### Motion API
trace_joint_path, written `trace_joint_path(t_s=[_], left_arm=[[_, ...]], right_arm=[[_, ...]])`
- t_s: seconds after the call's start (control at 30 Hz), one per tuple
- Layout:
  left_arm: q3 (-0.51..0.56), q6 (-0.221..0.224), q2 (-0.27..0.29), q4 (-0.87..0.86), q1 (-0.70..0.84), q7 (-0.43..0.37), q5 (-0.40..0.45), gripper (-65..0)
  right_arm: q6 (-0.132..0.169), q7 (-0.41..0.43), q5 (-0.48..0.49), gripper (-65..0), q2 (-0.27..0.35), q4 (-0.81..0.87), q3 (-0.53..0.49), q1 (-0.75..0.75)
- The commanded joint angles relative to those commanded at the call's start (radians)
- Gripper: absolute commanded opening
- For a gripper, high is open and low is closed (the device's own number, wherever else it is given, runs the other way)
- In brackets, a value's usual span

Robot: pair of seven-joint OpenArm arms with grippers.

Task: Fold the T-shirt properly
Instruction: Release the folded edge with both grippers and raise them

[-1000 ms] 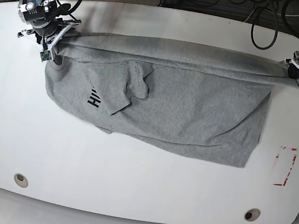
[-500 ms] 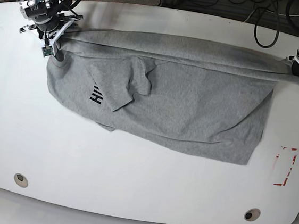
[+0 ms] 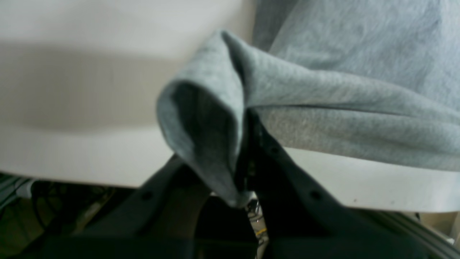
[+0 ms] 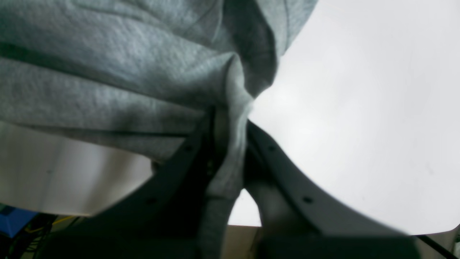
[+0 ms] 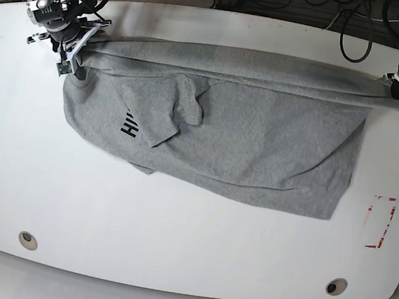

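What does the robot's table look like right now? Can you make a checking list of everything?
Surface: white rounded table, two round metal holes near its front edge.
Job's things: light heather-grey cotton T-shirt, stretched along the far edge, rumpled, a sleeve folded over, black letters partly showing.
Markings: red tape outline of a rectangle on the table beside the shirt.
Grippers: left gripper shut on one shirt corner; right gripper shut on the opposite corner.
Cables: black cables looping behind the table.
Surroundings: dark floor behind, details unclear.
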Motion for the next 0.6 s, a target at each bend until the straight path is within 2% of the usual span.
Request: trace_joint_path(t_s=[0.3, 0.37, 0.47, 0.5, 0.57, 0.6], left_arm=[[0.000, 0.000, 0.000, 0.000, 0.017, 0.000, 0.000, -65.0], [0.000, 0.000, 0.000, 0.000, 0.018, 0.000, 0.000, -65.0], [0.000, 0.000, 0.000, 0.000, 0.020, 0.000, 0.000, -65.0], [0.002, 0.000, 0.000, 0.000, 0.020, 0.000, 0.000, -65.0], [0.005, 0.000, 0.000, 0.000, 0.020, 0.000, 0.000, -64.4], [0.005, 0.000, 0.000, 0.000, 0.020, 0.000, 0.000, -62.1]], right_arm=[[0.000, 0.000, 0.000, -65.0, 0.000, -0.014, -0.002, -0.011], [0.000, 0.000, 0.000, -62.6, 0.000, -0.012, -0.002, -0.014], [0.000, -0.002, 0.000, -50.7, -0.006, -0.011, -0.002, -0.017], [0.000, -0.002, 0.000, -43.3, -0.018, -0.008, 0.000, -0.017], [0.000, -0.002, -0.003, -33.0, -0.031, -0.005, 0.002, -0.021], [0.000, -0.002, -0.002, -26.8, -0.035, -0.003, 0.002, -0.031]])
